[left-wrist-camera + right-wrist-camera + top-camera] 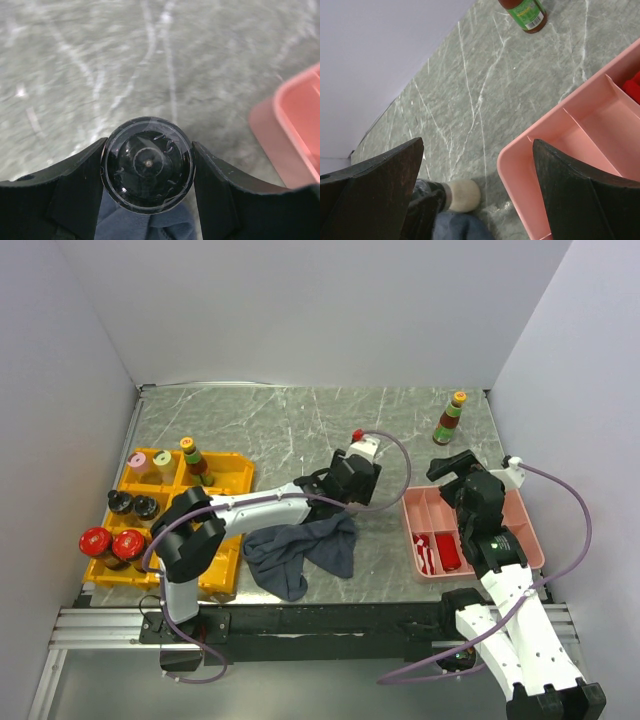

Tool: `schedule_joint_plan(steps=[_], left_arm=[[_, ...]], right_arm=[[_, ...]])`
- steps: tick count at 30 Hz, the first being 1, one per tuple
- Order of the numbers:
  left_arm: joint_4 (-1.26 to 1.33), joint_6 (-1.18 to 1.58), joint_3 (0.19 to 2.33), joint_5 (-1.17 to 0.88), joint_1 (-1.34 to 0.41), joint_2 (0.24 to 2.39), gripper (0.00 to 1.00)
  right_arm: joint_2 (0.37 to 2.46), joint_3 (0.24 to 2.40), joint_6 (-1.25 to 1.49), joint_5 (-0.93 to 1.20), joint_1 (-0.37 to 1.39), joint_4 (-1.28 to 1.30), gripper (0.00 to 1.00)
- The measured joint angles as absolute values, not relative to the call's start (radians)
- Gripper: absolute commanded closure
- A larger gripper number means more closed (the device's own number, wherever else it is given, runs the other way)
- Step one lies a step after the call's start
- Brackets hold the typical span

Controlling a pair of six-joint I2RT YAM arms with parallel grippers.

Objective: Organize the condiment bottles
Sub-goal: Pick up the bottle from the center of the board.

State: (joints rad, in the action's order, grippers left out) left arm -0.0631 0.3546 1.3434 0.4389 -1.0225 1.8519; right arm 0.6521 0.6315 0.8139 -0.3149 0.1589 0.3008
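- Table [300, 420]: flat grey slab with white stone-like veining, walled at 9, 12 and 3 o'clock. Bare surface runs from centre towards 12 o'clock.
- Yellow tray [235, 472]: rigid plastic with compartments, at 9 o'clock. It holds red-capped jars [112, 543], black-capped jars [133, 504], and pink and pale-green caps further back.
- Pink tray [428, 512]: rigid plastic with dividers, at 4 o'clock. Its far compartments are bare.
- Cloth [300, 550]: dark grey, soft and crumpled, at 6 o'clock.
- Left gripper [148, 150]: at table centre. Its black fingers [75, 185] clamp both sides of a round clear glass jar [147, 170], whose circular black cap faces the wrist camera.
- Right gripper [477, 144]: fingers spread wide with nothing between them, by the pink tray's far-left corner.
- Bottle [450, 420]: orange cap and green label, upright at 1 o'clock, apart from both trays.
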Motion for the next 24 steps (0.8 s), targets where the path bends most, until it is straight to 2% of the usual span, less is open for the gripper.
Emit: schedule_joint_plan(steps=[8,16,20,24], left_arm=[[-0.285,0.522,1.476,0.714,-1.021,1.839,0.99],[-0.467,0.712,1.480,0.899,-1.005,1.728,0.99],[-0.650,0.926,1.485,0.944,-0.962,1.670,0.99],[-0.938,1.217,1.510,0.992,-0.901,1.653,0.99]], right_arm=[[0.654,0.628,0.813,-0.293,0.159,0.289,0.02],[0.677,0.628,0.810,-0.264,0.159,0.270,0.02],[0.688,0.627,0.809,-0.252,0.159,0.267,0.02],[0.690,0.622,0.809,-0.240,0.159,0.254,0.01]])
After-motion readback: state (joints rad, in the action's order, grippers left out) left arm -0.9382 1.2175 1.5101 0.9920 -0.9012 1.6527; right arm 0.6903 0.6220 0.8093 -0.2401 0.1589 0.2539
